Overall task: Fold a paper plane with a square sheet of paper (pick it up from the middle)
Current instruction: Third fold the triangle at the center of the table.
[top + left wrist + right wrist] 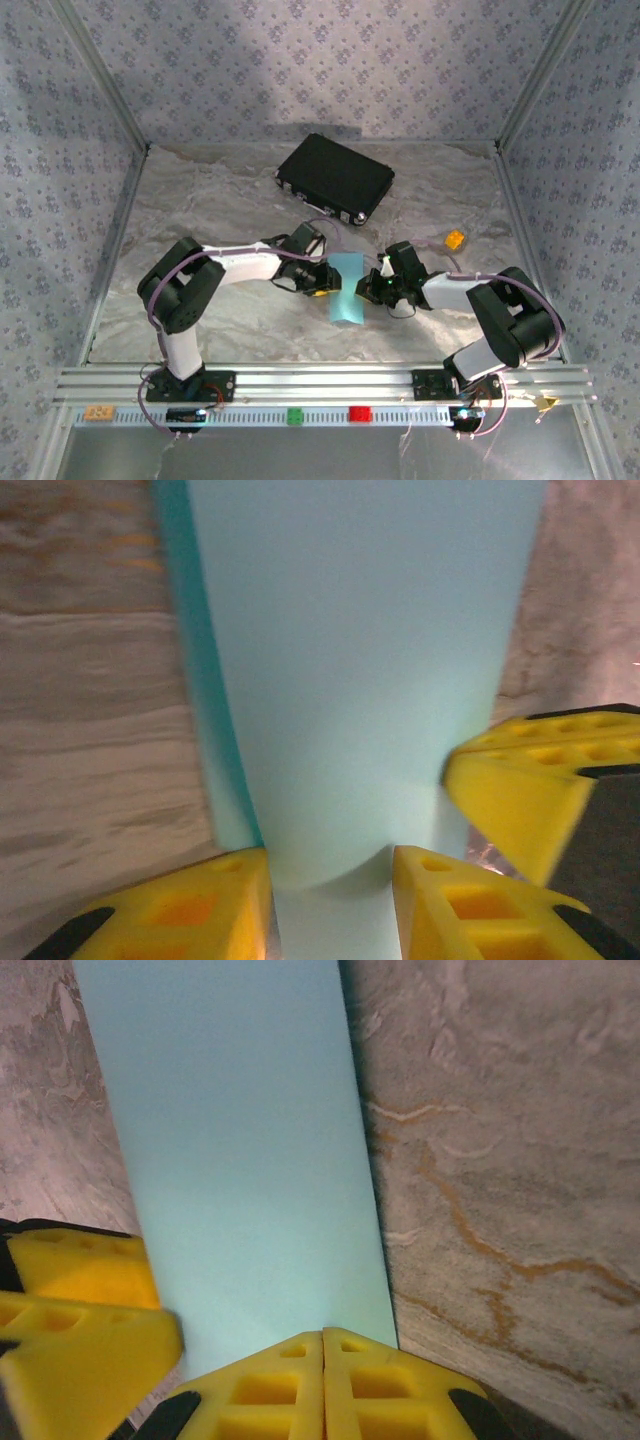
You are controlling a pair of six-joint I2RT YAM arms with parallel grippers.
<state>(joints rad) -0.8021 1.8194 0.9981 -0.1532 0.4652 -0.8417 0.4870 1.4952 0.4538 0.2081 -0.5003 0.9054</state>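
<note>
The square sheet of paper (347,288), light blue, lies folded into a narrow upright rectangle at the table's middle, between both grippers. My left gripper (325,280) reaches it from the left. In the left wrist view its yellow fingers stand apart (330,865) over the sheet (360,680), whose upper layer bulges in a curve between them. My right gripper (378,287) comes from the right, shut, its fingertips (322,1338) together at the near edge of the sheet (240,1160). Each wrist view catches the other gripper's yellow finger at its side. A paper plane is out of view.
A black hard case (335,178) lies at the back centre. A small orange block (454,239) sits right of the grippers. The aluminium rail at the near edge carries a green block (295,415) and a red block (358,413). Patterned walls close three sides.
</note>
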